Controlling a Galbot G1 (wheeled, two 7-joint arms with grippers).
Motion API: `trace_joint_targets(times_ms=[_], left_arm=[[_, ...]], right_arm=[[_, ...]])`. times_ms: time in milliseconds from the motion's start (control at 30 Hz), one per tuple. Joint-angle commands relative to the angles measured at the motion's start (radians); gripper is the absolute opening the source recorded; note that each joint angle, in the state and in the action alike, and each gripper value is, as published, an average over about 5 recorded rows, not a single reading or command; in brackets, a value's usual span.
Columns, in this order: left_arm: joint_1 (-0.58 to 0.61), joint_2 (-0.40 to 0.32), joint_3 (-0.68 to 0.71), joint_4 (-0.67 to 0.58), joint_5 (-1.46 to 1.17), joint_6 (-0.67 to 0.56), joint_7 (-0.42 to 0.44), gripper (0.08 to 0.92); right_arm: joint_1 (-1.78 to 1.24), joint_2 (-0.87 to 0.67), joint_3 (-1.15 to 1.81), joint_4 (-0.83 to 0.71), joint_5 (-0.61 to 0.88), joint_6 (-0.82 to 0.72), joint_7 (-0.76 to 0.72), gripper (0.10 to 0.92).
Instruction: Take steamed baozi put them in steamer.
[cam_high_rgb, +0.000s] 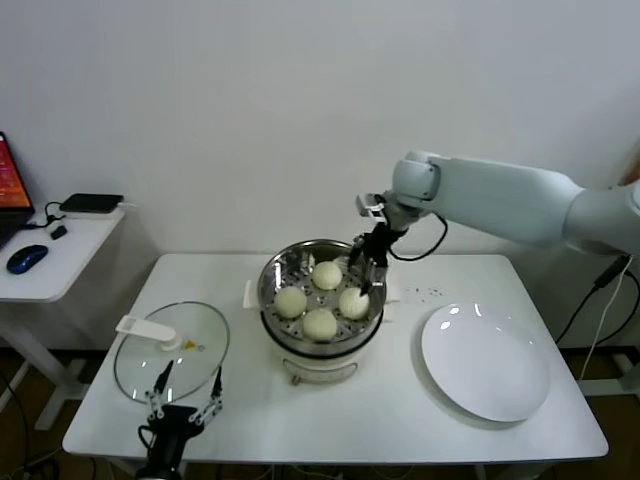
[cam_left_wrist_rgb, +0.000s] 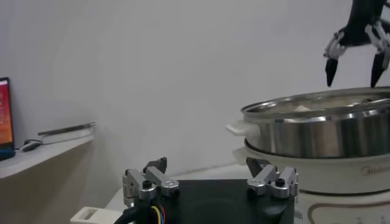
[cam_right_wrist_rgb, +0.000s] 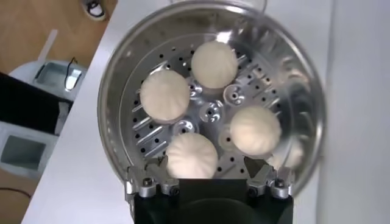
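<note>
All four steamed baozi (cam_high_rgb: 320, 297) lay inside the steamer (cam_high_rgb: 272, 272), resting on its perforated tray (cam_right_wrist_rgb: 210, 112) in a loose ring, each apart from its neighbours, while the white plate (cam_high_rgb: 486, 362) to the robot's right held nothing. The right gripper (cam_high_rgb: 366, 264) hung over the steamer's far-right rim, just above and beside the buns, with its fingers spread wide and nothing between them; in the left wrist view its two dark fingertips (cam_left_wrist_rgb: 330, 70) stood clear above the steel rim with daylight under them. From that gripper the buns lay straight below and slightly toward the robot, as its own wrist view looked down on all four at once. The buns being round, they showed no long axis to line up with. The right arm reached in from the robot's right, forearm stretched across above the table (cam_high_rgb: 400, 410) and wrist bent downward so the fingers pointed into the pot. The left gripper (cam_high_rgb: 184, 400) was held well up at the near-left edge of the table, just beside the glass lid (cam_high_rgb: 170, 350), fingers apart and empty, well away from the steamer. Judging by the bare plate and the full tray, the placing looked complete, and what remained seemed a plain lift clear of the rim.
</note>
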Motion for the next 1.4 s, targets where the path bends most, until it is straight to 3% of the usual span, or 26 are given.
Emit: trace_joint_targets(times_ms=[33,300,700,1067,1400], left_arm=[[0.001,-0.004,0.003,-0.003,0.007,0.001,0.001,0.823],[-0.004,-0.013,0.015,0.0,0.014,0.001,0.002,0.823],[-0.008,-0.025,0.035,-0.003,0.027,0.001,0.002,0.823],[-0.001,-0.025,0.028,-0.008,0.031,-0.001,0.001,0.823],[0.028,-0.022,0.02,-0.018,0.026,-0.015,0.001,0.823]], right_arm=[[0.007,-0.2,0.157,0.046,-0.025,0.041,0.07,0.823],[-0.286,-0.385,0.593,0.089,-0.171,0.062,0.247,0.823],[-1.019,-0.54,1.353,0.325,-0.286,0.16,0.658,0.823],[-1.614,-0.305,1.907,0.48,-0.308,0.275,0.853,0.823],[-1.95,-0.103,2.078,0.63,-0.346,0.358,0.907,0.823]])
